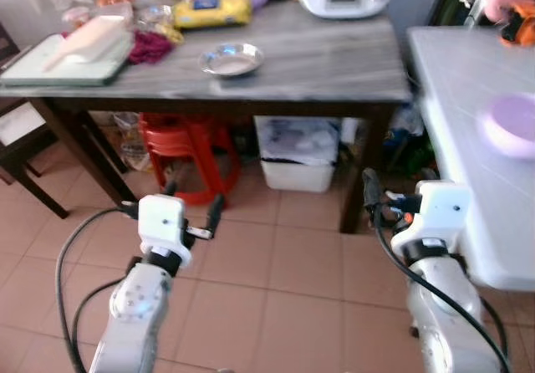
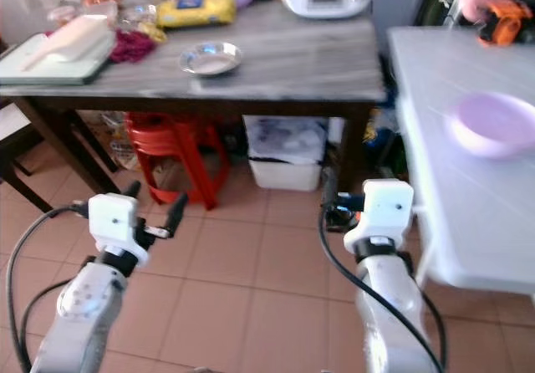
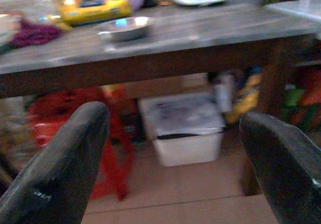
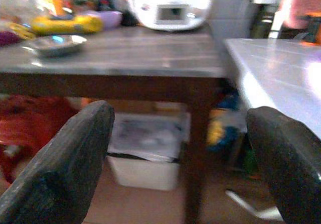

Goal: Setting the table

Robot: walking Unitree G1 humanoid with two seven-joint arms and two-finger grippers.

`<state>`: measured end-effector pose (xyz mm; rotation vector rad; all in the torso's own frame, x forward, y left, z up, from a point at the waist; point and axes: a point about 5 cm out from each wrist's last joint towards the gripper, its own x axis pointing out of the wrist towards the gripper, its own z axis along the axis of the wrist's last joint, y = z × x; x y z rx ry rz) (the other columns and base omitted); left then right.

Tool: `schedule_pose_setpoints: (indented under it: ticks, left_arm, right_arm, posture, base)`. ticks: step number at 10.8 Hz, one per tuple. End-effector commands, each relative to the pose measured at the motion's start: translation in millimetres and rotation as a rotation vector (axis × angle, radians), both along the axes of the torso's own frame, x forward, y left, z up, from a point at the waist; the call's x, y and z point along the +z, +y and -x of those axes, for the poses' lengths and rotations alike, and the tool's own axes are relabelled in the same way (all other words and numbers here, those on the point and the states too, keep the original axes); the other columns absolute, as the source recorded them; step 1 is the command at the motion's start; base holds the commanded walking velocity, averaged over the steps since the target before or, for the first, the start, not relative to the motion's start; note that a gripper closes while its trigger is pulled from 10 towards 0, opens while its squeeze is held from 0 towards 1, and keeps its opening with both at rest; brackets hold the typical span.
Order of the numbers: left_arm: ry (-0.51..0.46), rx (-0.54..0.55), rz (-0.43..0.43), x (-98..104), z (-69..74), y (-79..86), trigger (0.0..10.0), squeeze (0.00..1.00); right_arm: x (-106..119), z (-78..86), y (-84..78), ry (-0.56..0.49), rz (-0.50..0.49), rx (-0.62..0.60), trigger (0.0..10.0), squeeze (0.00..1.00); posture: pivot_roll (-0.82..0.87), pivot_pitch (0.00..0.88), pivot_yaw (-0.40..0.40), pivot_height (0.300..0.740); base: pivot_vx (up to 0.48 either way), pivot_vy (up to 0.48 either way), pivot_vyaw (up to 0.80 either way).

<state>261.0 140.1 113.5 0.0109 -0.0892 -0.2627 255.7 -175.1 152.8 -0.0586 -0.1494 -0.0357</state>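
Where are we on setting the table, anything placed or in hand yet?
Possibly done: a purple bowl already sits on the white table. In hand: nothing; the left gripper and right gripper are both open, low in front of the wooden table. Left: the metal dish is on the wooden table, not yet fetched.

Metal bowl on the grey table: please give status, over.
Left gripper and right gripper open, empty, short of table. Metal bowl untouched near the front edge. Nothing blocks the approach.
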Motion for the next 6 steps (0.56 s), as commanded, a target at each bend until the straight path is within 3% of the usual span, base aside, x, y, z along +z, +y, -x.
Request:
schedule_pose_setpoints:
  ticks: [1, 6]
  left_arm:
    - [-0.004, 0.001, -0.016, 1.3, 0.4, 5.4, 10.0, 0.0]
    - [-0.003, -0.007, -0.019, 0.9, -0.2, 3.4, 10.0, 0.0]
  right_arm:
    - [3.3, -0.4, 4.1, -0.013, -0.014, 0.01, 10.0, 0.0]
    - [3.6, -1.1, 3.4, -0.014, -0.006, 0.01, 10.0, 0.0]
  posture:
    - [-0.07, 0.104, 0.103, 0.74]
    - [-0.08, 0.106, 0.1, 0.74]
  base:
    - [0.0, -0.315, 0.0]
    - [0.0, -0.316, 0.0]
